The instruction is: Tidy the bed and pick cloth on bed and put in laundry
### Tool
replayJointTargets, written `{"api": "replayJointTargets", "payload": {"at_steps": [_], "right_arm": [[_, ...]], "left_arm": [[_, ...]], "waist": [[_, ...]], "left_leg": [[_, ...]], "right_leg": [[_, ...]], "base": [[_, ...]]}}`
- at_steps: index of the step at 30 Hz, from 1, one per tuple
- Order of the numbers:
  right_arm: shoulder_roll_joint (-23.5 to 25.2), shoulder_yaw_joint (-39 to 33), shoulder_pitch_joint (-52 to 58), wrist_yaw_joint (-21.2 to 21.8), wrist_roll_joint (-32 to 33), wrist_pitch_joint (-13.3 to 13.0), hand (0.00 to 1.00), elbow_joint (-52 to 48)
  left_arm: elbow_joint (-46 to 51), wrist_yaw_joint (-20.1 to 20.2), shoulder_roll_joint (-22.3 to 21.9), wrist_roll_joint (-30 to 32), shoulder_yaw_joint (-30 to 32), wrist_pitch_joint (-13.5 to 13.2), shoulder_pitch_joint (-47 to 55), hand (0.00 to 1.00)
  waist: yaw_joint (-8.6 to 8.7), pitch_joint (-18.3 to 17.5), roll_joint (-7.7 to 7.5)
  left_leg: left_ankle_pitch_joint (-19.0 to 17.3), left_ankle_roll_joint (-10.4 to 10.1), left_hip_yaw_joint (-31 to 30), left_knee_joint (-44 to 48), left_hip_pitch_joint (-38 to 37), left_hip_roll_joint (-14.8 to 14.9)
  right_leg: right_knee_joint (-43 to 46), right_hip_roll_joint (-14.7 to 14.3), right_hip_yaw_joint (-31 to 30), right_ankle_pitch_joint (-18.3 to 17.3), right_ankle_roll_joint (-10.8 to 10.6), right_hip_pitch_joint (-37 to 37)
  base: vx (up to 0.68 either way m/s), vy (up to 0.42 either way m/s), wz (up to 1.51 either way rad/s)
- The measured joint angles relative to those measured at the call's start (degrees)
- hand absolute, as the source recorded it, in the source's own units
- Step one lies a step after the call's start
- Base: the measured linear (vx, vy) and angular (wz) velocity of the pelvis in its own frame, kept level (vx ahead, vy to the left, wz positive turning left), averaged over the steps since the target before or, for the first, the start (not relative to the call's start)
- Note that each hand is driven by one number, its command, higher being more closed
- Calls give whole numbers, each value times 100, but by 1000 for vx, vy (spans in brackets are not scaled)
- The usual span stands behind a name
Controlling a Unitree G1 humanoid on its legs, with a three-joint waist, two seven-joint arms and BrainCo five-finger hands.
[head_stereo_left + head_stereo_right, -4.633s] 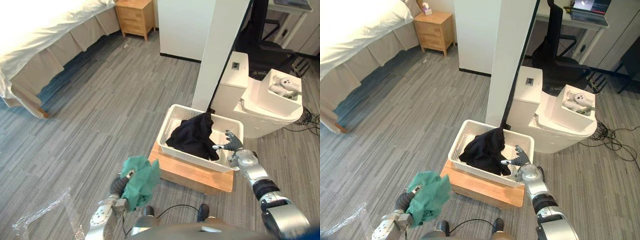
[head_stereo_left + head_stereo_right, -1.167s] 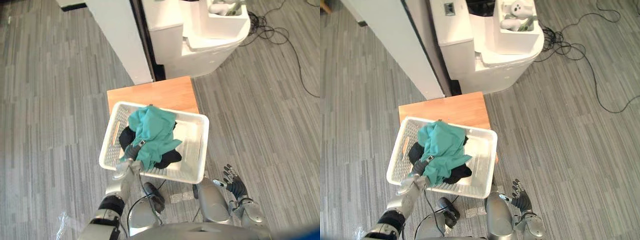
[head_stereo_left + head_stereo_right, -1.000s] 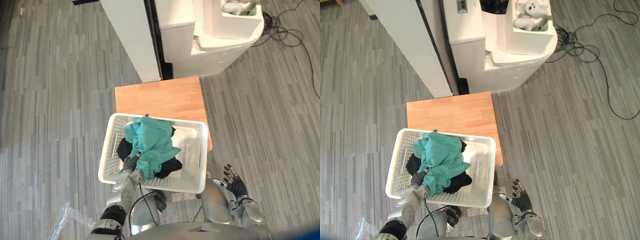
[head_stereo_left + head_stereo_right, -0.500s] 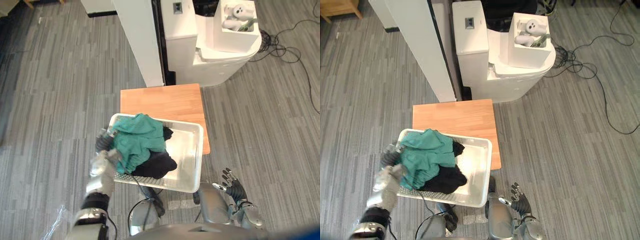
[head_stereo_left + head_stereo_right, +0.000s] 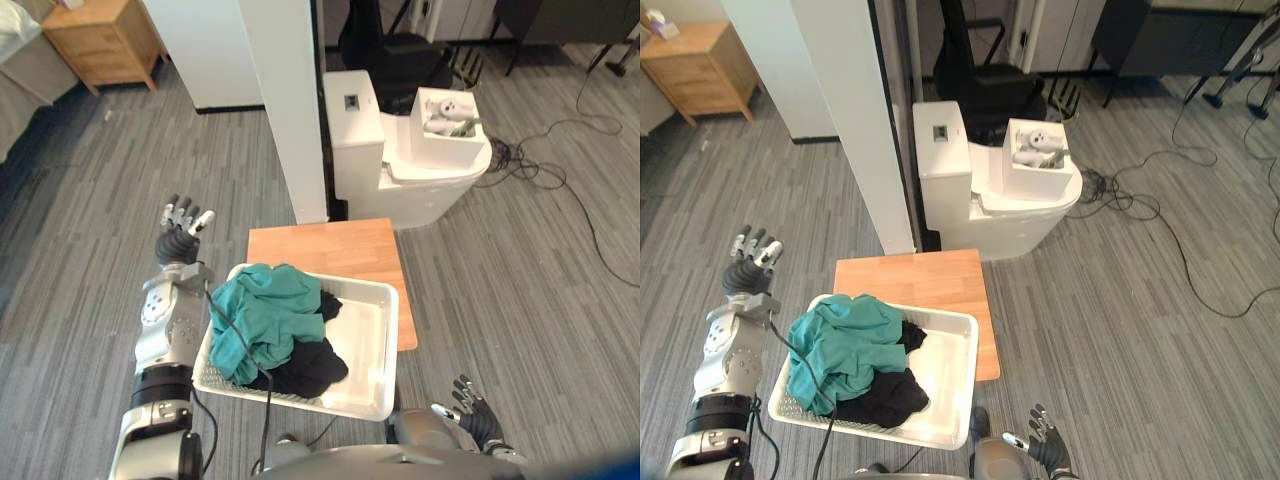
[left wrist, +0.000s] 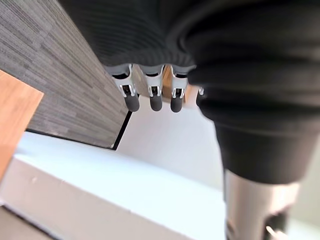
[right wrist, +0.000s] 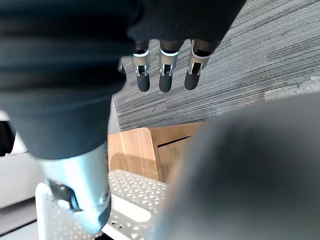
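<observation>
A green cloth lies on top of a black cloth inside the white laundry basket, which rests on a low wooden platform. My left hand is raised to the left of the basket, above the floor, open with straight fingers and holding nothing. My right hand hangs low at the bottom right, open, with its fingers straight and empty.
A white pillar stands behind the platform, with a white toilet carrying a white box to its right. A wooden nightstand and a bed corner sit at the far left. Cables trail on the floor at right.
My left hand has let go of the green cloth, which now lies in the basket, and has lifted up and away to the basket's left. The camera has tilted up.
</observation>
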State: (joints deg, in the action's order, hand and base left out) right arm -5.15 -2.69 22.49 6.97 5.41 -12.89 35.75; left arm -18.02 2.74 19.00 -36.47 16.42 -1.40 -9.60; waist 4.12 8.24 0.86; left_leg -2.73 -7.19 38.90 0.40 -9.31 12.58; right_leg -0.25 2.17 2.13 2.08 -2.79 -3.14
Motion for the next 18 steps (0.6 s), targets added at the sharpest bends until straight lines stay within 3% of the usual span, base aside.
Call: {"api": "replayJointTargets", "payload": {"at_steps": [4, 5, 12, 15, 18], "right_arm": [[1, -107, 38, -4, -24, 13, 0, 279], [-1, -128, 38, -5, -50, 17, 0, 335], [-54, -319, 35, -27, -231, 176, 0, 844], [-59, -429, 9, -26, -232, 296, 0, 971], [-50, -565, -39, -22, -237, 340, 0, 1097]], "left_arm": [[224, 59, -1, -53, 244, -15, 307, 0], [373, 59, 0, -110, 403, -42, 337, 0], [1095, -474, 270, -711, 1134, -191, 393, 0], [1118, -817, 268, -1024, 1608, -92, 458, 0], [1032, -819, 258, -1249, 1886, 133, 850, 0]], "waist": [[-42, -260, 61], [-53, -353, 3], [-102, -555, 117], [-189, -603, 123], [-218, -625, 141]], "left_leg": [[-24, -41, -25, -41, -73, 0], [-24, -41, -30, -42, -80, -3], [-25, -42, -193, -42, -173, 9], [-24, -43, -279, -34, -181, 13], [-16, -46, -386, -36, -179, 14]], "right_leg": [[-227, -4, 27, 48, -11, 186], [-303, -1, 27, 102, -15, 233], [-515, 1, 158, 169, -4, 518], [-516, 7, 218, 168, -3, 576], [-518, 21, 375, 161, 4, 626]], "base": [[-28, -12, 8], [-31, -23, 4], [-35, -30, 11], [-36, -32, 9], [-36, -37, 17]]}}
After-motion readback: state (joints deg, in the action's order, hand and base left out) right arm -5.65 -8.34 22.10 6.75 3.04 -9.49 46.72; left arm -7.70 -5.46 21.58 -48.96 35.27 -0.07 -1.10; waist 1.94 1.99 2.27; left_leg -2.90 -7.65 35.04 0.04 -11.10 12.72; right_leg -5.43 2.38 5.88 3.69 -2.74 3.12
